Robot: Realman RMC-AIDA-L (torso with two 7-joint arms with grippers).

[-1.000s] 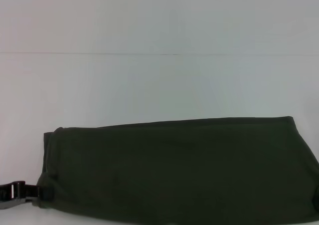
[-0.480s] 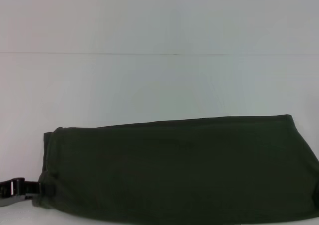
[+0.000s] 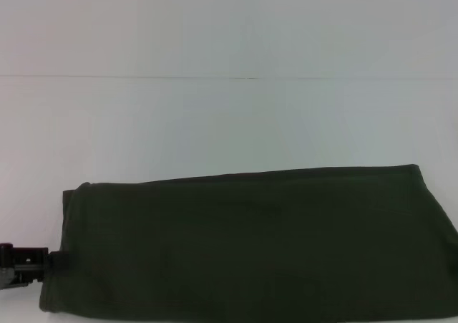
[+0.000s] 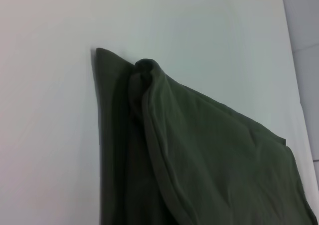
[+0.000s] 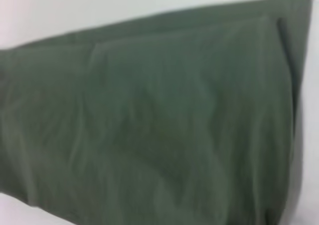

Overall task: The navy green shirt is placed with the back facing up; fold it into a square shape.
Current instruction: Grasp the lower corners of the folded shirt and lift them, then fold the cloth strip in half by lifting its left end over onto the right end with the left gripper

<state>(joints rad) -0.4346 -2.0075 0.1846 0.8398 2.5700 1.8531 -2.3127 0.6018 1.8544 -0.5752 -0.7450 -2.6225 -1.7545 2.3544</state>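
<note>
White table (image 3: 229, 122) fills the head view, with the navy green shirt (image 3: 250, 244) lying as a long folded band across its near edge, plain dark fabric up. Left gripper (image 3: 25, 264) sits low at the shirt's left end, touching the cloth; can't tell whether its jaws are closed on it, and the left wrist view shows only a bunched corner with a hem ridge (image 4: 149, 85). Right gripper not visible; its wrist view is filled by shirt fabric.

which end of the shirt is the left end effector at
The navy green shirt has its left short end, near corner, at the left end effector. The far left corner is bunched in the left wrist view; the right end lies flat.
</note>
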